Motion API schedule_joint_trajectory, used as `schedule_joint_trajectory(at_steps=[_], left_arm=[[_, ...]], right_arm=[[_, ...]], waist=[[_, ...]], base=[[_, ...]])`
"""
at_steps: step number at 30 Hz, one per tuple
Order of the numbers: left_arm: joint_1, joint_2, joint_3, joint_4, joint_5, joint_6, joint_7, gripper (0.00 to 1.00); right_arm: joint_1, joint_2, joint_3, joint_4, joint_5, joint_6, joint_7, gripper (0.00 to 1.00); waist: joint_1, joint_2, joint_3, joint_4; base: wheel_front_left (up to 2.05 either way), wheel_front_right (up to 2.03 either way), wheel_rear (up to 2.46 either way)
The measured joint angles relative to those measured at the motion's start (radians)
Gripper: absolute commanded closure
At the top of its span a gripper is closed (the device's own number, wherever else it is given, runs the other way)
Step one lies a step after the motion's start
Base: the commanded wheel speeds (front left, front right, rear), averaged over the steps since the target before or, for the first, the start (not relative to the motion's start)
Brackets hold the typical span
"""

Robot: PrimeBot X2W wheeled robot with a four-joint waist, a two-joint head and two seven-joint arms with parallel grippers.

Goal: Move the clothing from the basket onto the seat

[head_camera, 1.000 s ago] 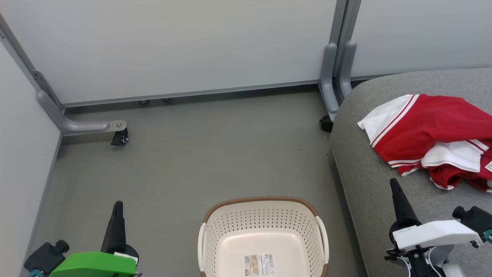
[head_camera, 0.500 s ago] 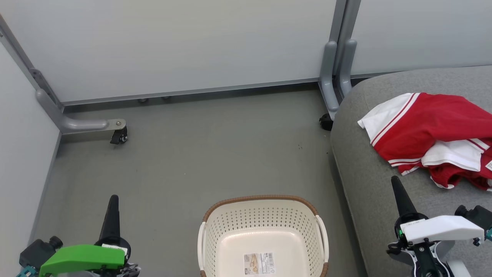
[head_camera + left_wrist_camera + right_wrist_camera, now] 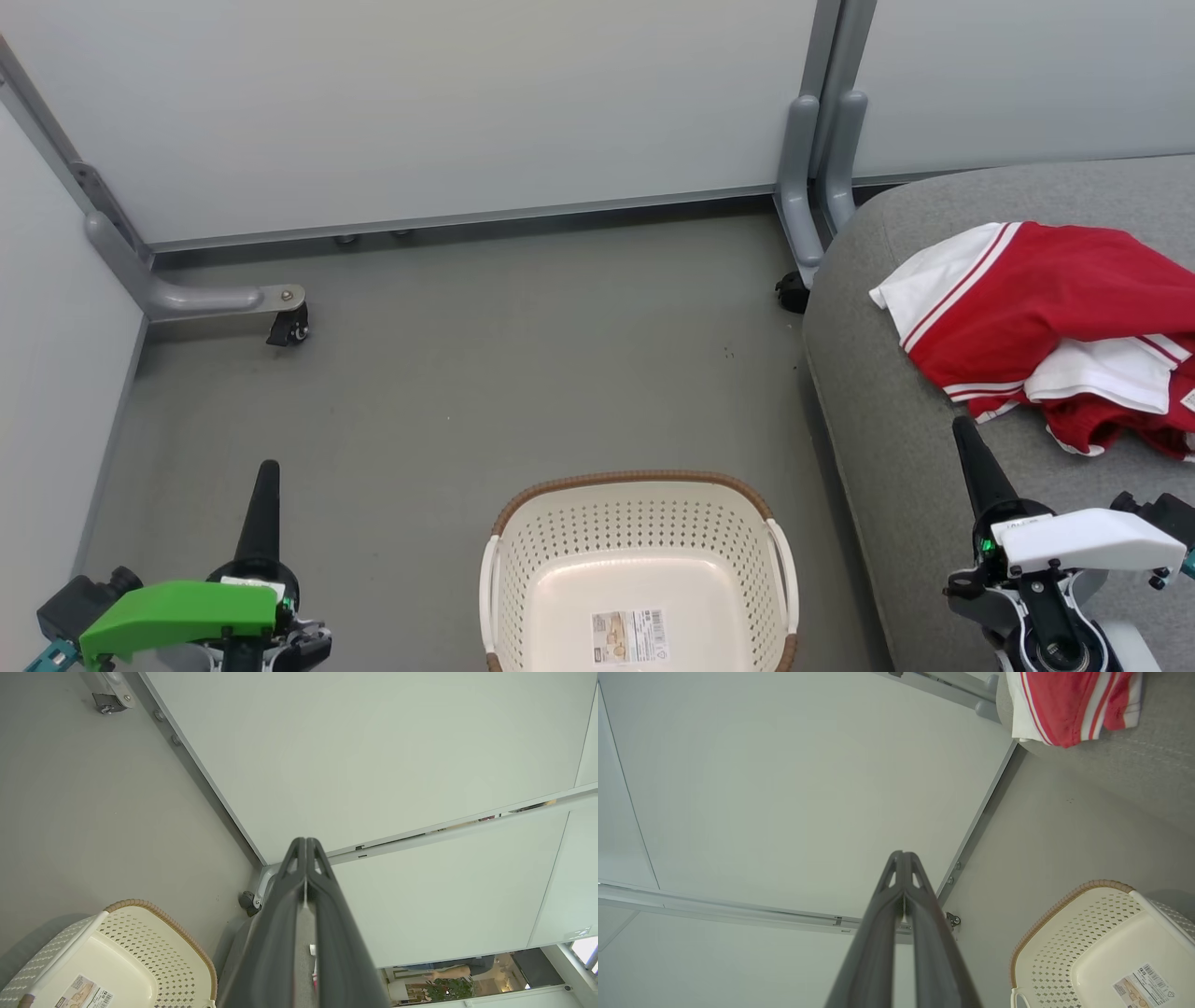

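The red and white clothing (image 3: 1055,327) lies crumpled on the grey seat (image 3: 896,448) at the right, and it shows again in the right wrist view (image 3: 1069,700). The cream basket (image 3: 639,569) stands on the floor at the bottom centre with only a label sticker inside; it is also in the wrist views (image 3: 117,956) (image 3: 1101,947). My left gripper (image 3: 268,467) is shut at the lower left, apart from the basket, holding nothing. My right gripper (image 3: 960,425) is shut over the seat's front, just short of the clothing, holding nothing.
Pale partition panels (image 3: 420,103) close off the back and left. Their grey feet on castors stand on the floor (image 3: 280,322) (image 3: 794,289). Grey floor (image 3: 485,373) lies open between the basket and the back panel.
Both grippers sit slightly higher in the head view; the left has also drifted left. The head view has shifted slightly. Clothing and basket lie as before.
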Motion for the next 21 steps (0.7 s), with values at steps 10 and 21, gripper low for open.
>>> schedule_joint_trajectory(at_steps=[10,21], left_arm=[[-0.020,0.000,0.016,0.012,-0.084,-0.002,0.023,1.00],[-0.040,-0.001,0.031,0.028,-0.166,-0.009,0.045,1.00]], right_arm=[[-0.012,0.000,-0.014,0.013,0.083,0.000,0.024,1.00],[-0.029,0.001,-0.028,0.027,0.169,0.000,0.047,1.00]], waist=[[0.0000,0.0000,0.004,0.000],[0.0000,0.0000,0.008,0.000]], base=[[0.00,0.00,0.00],[0.00,0.00,0.00]])
